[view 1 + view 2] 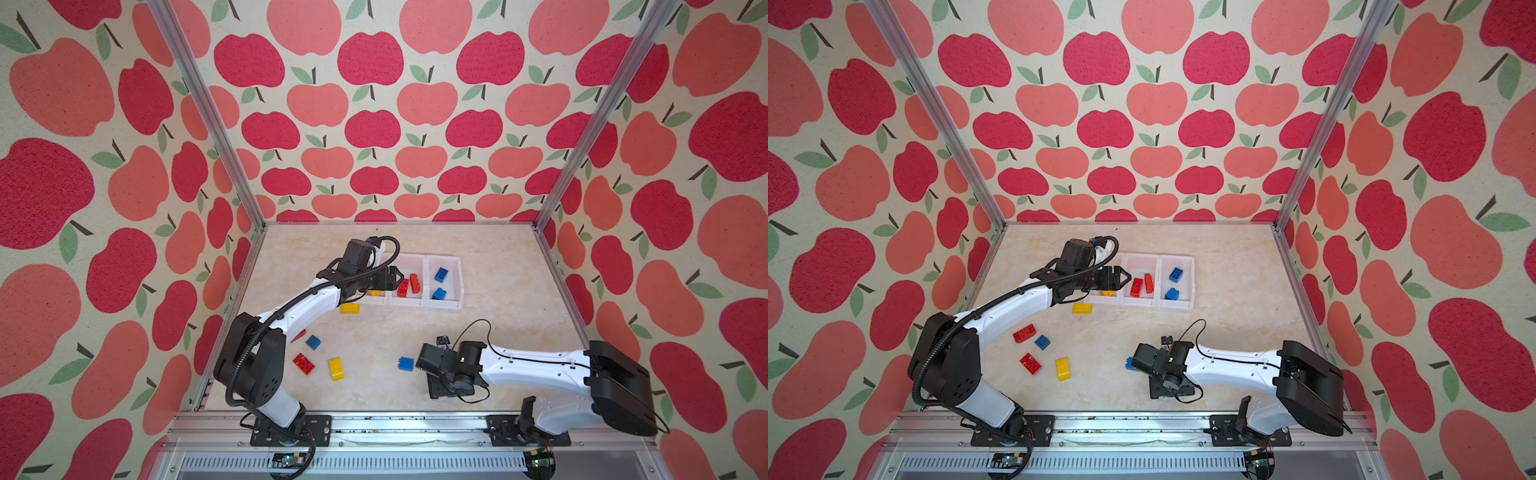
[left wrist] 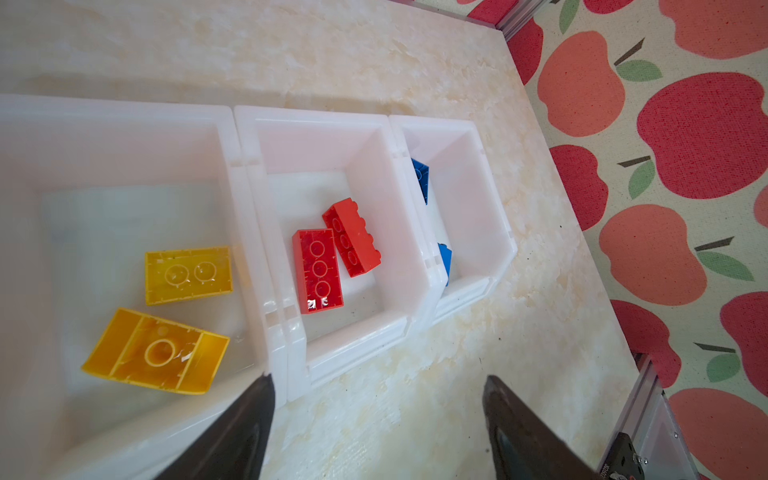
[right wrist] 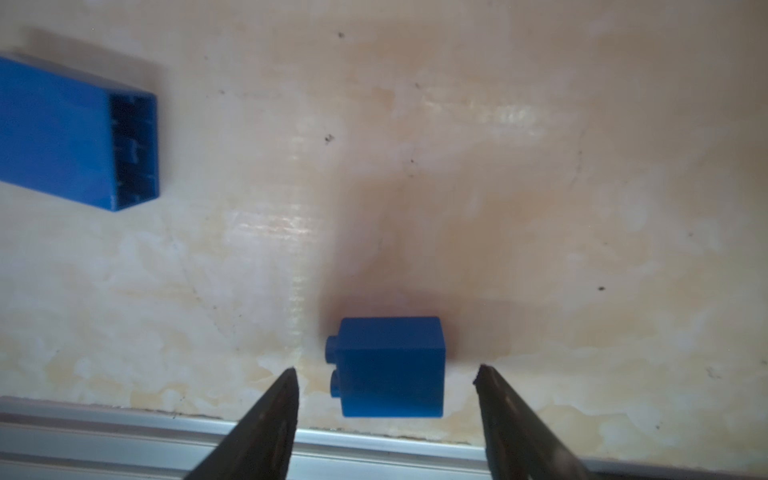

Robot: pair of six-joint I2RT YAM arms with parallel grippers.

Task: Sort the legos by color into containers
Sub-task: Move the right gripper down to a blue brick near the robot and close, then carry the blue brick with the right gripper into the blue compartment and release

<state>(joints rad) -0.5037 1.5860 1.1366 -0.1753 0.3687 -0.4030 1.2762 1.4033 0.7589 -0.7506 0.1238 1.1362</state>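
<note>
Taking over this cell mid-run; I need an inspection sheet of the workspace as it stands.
Surface: beige marbled tabletop, few dark specks.
Job's things: containers hold yellow legos, red legos, blue legos, one colour each; at least six bricks loose, including a yellow brick beside the containers.
Clutter: nothing seen.
Grippers: left gripper open, empty, over the containers; right gripper open, straddling a small blue brick, not touching.
Cables: black conduit along left arm; thin black cable looped off right arm.
Surroundings: apple-print walls, aluminium frame.
</note>
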